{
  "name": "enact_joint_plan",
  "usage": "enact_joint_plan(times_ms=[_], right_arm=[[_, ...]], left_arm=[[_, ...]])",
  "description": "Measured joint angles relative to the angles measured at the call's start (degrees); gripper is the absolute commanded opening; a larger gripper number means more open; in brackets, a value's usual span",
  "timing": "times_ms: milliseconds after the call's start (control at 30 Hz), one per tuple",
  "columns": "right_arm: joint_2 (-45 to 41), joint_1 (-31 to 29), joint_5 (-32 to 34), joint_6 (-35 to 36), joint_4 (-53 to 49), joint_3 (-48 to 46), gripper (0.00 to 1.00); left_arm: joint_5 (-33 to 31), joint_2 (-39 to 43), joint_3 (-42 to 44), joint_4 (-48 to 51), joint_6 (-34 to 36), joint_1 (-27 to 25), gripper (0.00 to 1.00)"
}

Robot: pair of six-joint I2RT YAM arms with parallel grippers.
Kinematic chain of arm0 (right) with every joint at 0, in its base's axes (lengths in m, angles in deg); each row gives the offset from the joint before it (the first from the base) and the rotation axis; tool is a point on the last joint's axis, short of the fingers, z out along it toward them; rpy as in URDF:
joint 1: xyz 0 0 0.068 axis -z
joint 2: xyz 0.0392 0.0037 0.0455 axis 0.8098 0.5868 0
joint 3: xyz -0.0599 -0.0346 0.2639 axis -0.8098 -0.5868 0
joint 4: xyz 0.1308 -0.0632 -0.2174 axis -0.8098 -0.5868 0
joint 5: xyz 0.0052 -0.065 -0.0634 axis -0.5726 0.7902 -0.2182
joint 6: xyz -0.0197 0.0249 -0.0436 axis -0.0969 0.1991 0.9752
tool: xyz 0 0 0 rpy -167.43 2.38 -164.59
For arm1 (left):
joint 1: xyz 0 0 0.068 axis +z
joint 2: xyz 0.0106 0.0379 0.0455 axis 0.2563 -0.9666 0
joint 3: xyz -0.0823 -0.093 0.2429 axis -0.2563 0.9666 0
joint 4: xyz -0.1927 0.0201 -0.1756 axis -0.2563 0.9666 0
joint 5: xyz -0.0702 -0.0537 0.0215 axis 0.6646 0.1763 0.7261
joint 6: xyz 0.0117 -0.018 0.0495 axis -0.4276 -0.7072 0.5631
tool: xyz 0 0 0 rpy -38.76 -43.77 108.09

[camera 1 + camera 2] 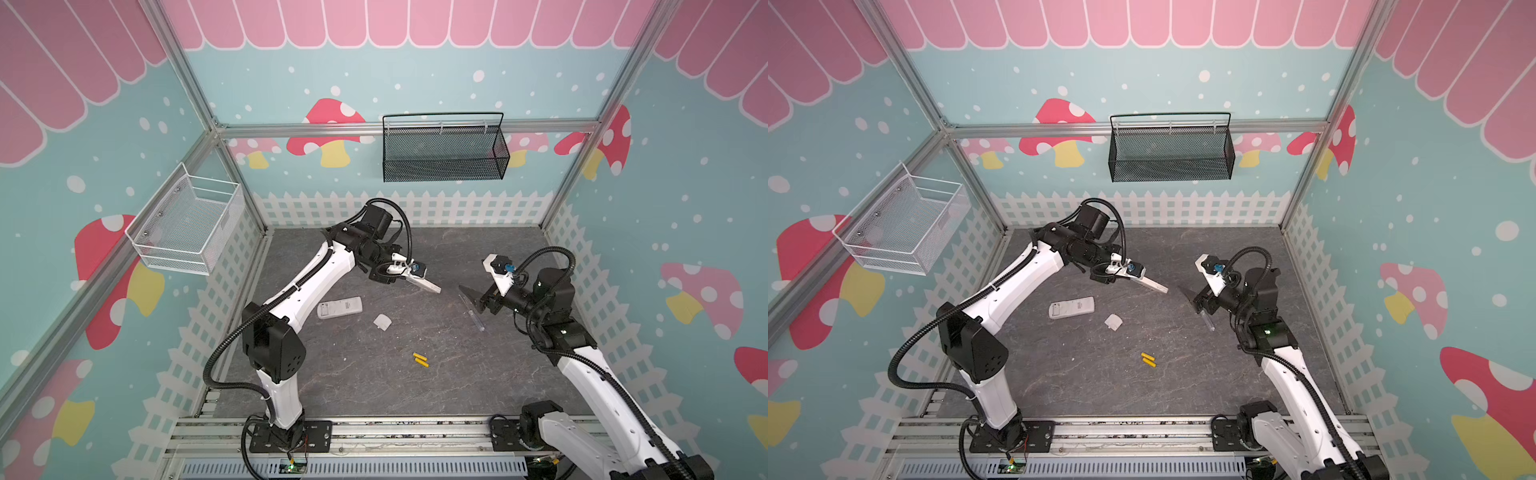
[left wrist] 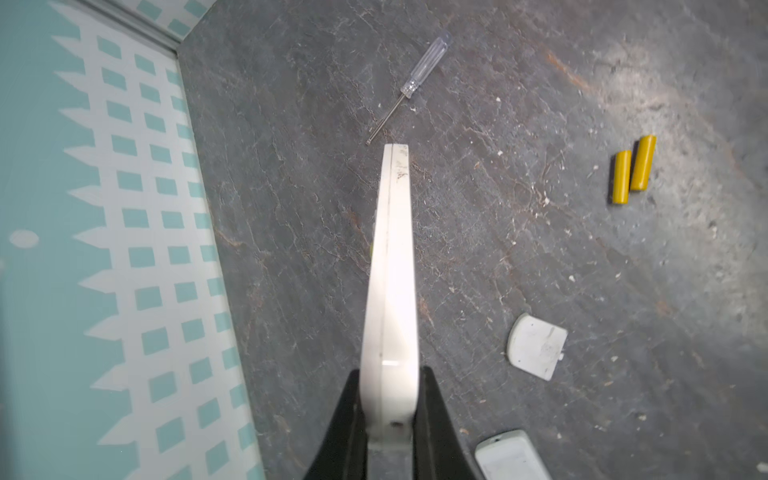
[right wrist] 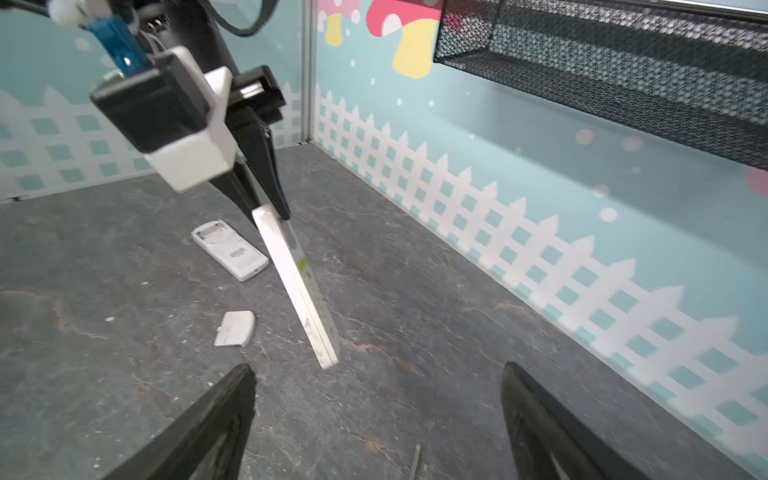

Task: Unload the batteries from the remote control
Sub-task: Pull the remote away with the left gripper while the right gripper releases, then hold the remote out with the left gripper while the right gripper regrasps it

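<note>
We see a robotics lab test cell: an aluminium frame [image 1: 407, 126] clad in mushroom-printed wall panels [image 1: 415, 75], a left arm [image 1: 307, 278] and a right arm [image 1: 590, 374] bolted to a rail [image 1: 415, 432] before a grey surface [image 1: 374, 386], and a black mesh basket [image 1: 444, 158] hung above.

Two remotes: a raised remote [image 1: 426, 285] and a flat remote [image 1: 339, 308]. Two batteries [image 2: 621, 177] [image 2: 643, 163] (both yellow, lying side by side). One cover [image 1: 382, 322], loose on the table [image 1: 374, 395]; that table is the only one. One screwdriver [image 2: 408, 88] with a clear handle. Two baskets on the walls: a white basket [image 1: 226, 224] and a black basket [image 1: 444, 153]. Two arms, one at each side: left arm [image 1: 307, 282], right arm [image 1: 552, 291].
</note>
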Motion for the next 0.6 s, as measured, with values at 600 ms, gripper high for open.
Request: enact_joint_plan(times_ms=[600], right_arm=[[7.8,0.3,5.5,-24.9,15.6,-12.2,0.99]], left_arm=[[9.3,4.3,26.2,-23.3,-63.5,0.7,0.00]])
